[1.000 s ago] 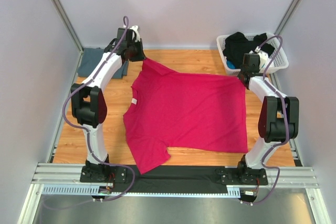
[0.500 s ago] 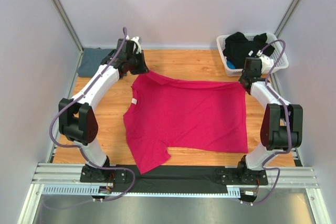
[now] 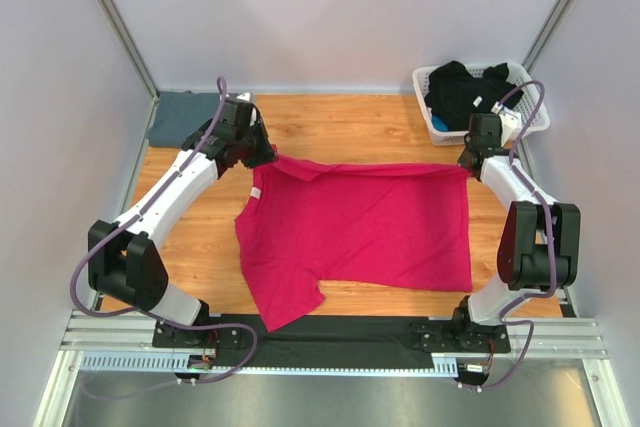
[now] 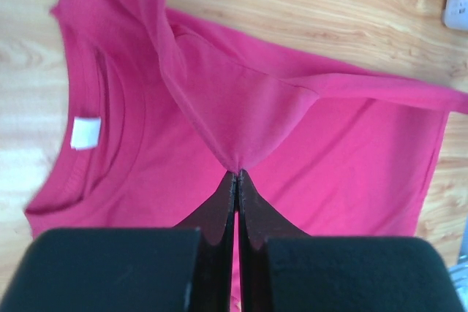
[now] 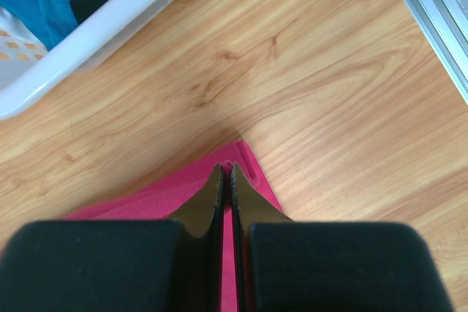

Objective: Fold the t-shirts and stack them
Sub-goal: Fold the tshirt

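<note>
The magenta-pink t-shirt (image 3: 360,232) lies spread on the wooden table, its far edge lifted and pulled toward the near side. My left gripper (image 3: 262,159) is shut on the shirt's far left sleeve; in the left wrist view the left gripper (image 4: 236,174) pinches a raised peak of the pink t-shirt (image 4: 241,122), with the collar and white label (image 4: 85,133) below. My right gripper (image 3: 467,165) is shut on the far right hem corner; the right wrist view shows the right gripper (image 5: 226,169) closed on the pink corner (image 5: 248,162). The folded slate blue-grey t-shirt (image 3: 180,117) lies at the far left.
A white lattice basket (image 3: 535,122) holding dark clothes stands at the far right; its rim (image 5: 95,31) is close beyond my right gripper. Grey walls enclose the table. A metal rail (image 5: 431,12) runs along the right edge. Bare wood lies behind the shirt.
Both grippers have moved toward the near side, drawing the shirt's far edge with them. The left arm has drawn back and stayed at about the same height.
</note>
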